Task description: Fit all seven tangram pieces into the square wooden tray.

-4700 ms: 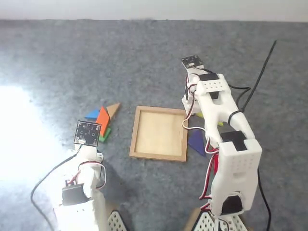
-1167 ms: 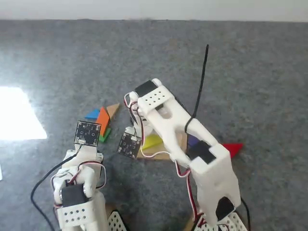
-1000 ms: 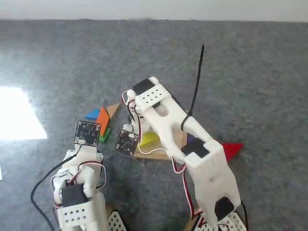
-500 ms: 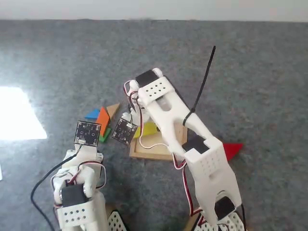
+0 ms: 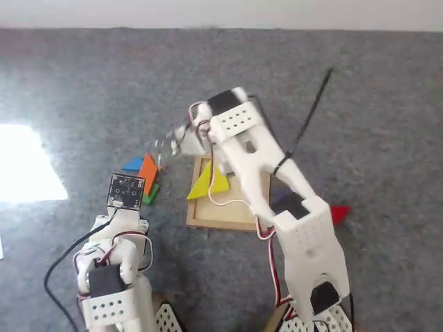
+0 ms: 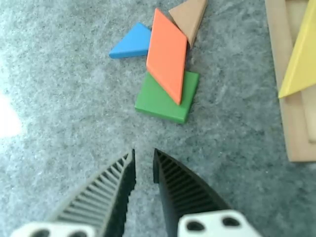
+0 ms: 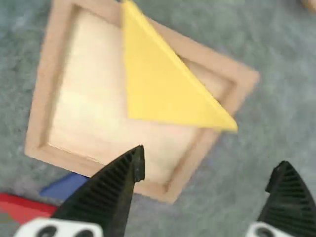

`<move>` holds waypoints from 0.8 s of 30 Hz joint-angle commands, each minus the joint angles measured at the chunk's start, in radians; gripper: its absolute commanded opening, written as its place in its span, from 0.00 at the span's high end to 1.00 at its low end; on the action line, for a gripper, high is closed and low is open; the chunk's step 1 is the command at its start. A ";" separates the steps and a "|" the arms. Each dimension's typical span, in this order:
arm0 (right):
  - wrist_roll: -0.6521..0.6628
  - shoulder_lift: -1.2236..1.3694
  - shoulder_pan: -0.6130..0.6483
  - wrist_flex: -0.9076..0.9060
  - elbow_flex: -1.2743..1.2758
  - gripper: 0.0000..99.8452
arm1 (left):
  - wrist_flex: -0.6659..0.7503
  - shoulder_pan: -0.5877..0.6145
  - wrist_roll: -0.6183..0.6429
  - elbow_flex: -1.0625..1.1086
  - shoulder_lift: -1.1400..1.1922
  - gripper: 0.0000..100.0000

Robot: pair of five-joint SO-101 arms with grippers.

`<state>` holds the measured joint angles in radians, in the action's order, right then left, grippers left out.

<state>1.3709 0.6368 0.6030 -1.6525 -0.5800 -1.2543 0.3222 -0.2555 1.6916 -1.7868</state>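
The square wooden tray [image 5: 242,220] lies mid-table. A large yellow triangle [image 5: 207,182] rests across its left rim, partly inside and partly overhanging. My right gripper [image 7: 203,183] hangs open and empty above the tray [image 7: 236,84] and the yellow triangle [image 7: 158,84]; in the high view the right gripper [image 5: 170,146] is just beyond the tray's far left corner. The left gripper [image 6: 143,169] is slightly open and empty, low over the table, just short of a green square [image 6: 165,98], an orange parallelogram [image 6: 167,54], a blue triangle [image 6: 131,42] and a tan triangle [image 6: 190,16].
A red triangle [image 5: 338,214] and a dark blue piece [image 5: 279,200] lie on the table right of the tray, partly under the right arm. The grey table runs open toward the back and the far right.
The right arm swung from the tray's right side to its left with the yellow triangle, let it go on the rim, and its gripper moved away toward the back. The left arm stayed still.
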 commanded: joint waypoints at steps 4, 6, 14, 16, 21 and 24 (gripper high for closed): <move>-0.459 -0.165 -0.027 -0.018 -0.049 0.96 | -0.005 -0.002 -0.006 -0.008 -0.011 0.94; -0.595 -0.166 -0.016 -0.018 -0.049 0.99 | -0.005 -0.002 -0.006 -0.008 -0.011 0.94; -1.028 -0.179 -0.010 0.194 0.025 0.99 | -0.005 -0.002 -0.006 -0.008 -0.011 0.94; -1.083 -0.203 -0.010 0.268 0.081 0.99 | -0.005 -0.002 -0.006 -0.008 -0.011 0.94; -1.105 -0.384 -0.015 0.346 0.233 0.99 | -0.005 -0.002 -0.006 -0.008 -0.011 0.94; -1.128 -0.532 -0.018 0.318 0.344 0.99 | -0.005 -0.002 -0.006 -0.008 -0.011 0.94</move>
<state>0.2785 0.3422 0.5861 -1.3349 -0.3268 -1.2543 0.3222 -0.2555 1.6916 -1.7868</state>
